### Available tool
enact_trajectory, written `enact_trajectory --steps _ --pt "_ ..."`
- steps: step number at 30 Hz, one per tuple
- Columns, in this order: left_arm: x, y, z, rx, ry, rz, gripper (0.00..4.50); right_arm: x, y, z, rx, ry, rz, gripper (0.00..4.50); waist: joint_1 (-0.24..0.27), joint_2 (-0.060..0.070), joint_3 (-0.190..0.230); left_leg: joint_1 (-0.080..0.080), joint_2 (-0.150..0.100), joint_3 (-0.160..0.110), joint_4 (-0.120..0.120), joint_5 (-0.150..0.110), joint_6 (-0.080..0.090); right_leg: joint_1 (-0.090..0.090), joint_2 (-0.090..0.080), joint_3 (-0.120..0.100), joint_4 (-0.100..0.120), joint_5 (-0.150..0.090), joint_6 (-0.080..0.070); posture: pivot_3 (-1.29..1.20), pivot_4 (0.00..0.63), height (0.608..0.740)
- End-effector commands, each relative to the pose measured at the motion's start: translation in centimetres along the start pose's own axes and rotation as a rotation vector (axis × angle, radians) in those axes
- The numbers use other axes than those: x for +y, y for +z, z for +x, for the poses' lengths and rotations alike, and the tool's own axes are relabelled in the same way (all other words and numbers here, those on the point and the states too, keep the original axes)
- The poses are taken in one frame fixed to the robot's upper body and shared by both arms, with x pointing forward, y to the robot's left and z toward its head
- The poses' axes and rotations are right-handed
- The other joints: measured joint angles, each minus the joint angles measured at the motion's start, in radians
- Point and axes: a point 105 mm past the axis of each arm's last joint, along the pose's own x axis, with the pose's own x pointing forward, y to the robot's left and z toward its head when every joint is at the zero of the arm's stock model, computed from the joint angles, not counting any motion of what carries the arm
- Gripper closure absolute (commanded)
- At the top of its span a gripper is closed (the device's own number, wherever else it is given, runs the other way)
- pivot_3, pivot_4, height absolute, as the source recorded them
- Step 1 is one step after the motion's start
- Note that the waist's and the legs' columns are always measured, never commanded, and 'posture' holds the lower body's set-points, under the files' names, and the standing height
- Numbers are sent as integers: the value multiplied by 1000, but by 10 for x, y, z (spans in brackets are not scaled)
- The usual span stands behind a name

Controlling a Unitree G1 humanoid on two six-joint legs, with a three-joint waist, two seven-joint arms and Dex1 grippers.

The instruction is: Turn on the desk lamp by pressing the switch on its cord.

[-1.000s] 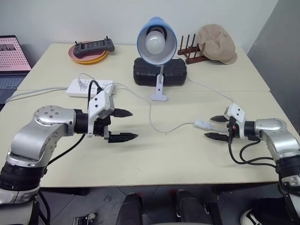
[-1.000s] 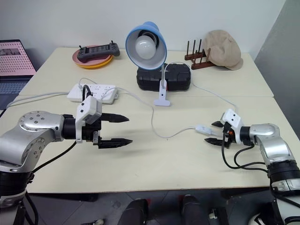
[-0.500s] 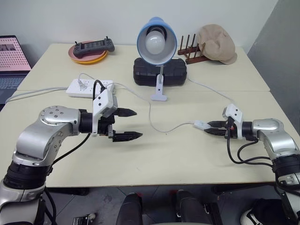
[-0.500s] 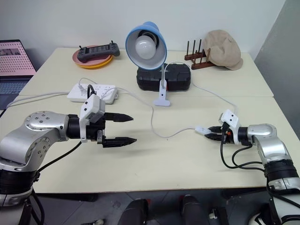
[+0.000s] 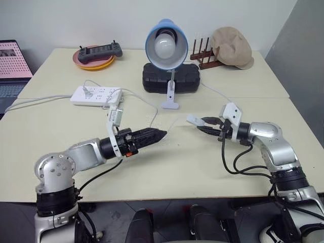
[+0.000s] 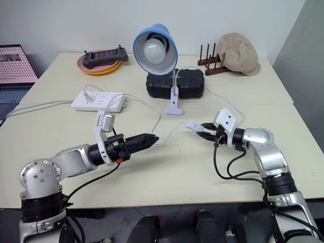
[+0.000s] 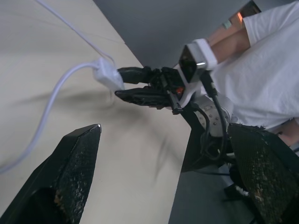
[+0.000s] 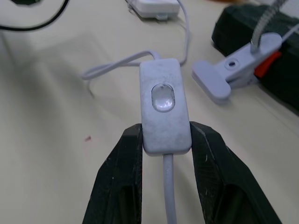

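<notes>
Your R gripper [image 8: 166,140] clamped on the switch [image 8: 164,112], held above mid-table [image 5: 167,172], cord [image 5: 174,124] trailing to desk lamp [image 5: 165,43], L gripper [image 5: 152,135] fingers apart, pointing at switch w/ bare tabletop between.

- The desk lamp [image 5: 166,46] stands at the middle back of the table [image 5: 177,172], in front of a case [image 5: 169,79].
- Left of it lies a power strip [image 5: 96,95]; behind that, a game controller [image 5: 99,50] on a plate [image 5: 94,63].
- Right of the lamp stands a rack [image 5: 201,56], with a cap [image 5: 232,46] beside it.
- The switch [image 5: 195,120] is in front of the lamp, between the right gripper [image 5: 208,126] fingers.
- The left gripper [image 5: 152,135] is to its left, near the cord [image 5: 169,128].
</notes>
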Motion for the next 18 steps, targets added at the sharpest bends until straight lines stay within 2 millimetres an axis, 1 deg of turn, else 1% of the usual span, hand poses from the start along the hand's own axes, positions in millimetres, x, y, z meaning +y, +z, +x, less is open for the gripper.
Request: enact_trajectory --steps 1,5,8,13,18 --pt "2 -3 9 -40 23 -27 0 9 30 10 -70 42 -73 3405 0 0 0 1 0 0 0 0 0 1 0 0 0 0 0 0 150 740" --pt "0 -1 18 -66 8 -43 0 17 37 14 -85 76 -97 3405 1 0 0 4 0 0 1 1 0 3 0 1 0 -1 0 0 150 740" --pt "4 0 23 -72 19 -42 0 24 41 16 -99 107 -120 3405 1 0 0 4 0 1 1 1 0 3 1 1 0 -1 -1 0 150 740" --pt "4 2 26 -79 7 -44 0 30 44 17 -106 123 -139 3405 1 0 0 4 0 1 0 0 0 3 1 1 0 -2 -2 0 150 740" --pt "4 2 33 -63 -10 -43 0 35 46 17 -120 129 -143 3405 1 0 0 4 0 1 0 0 0 3 1 1 0 -2 -2 0 150 740"
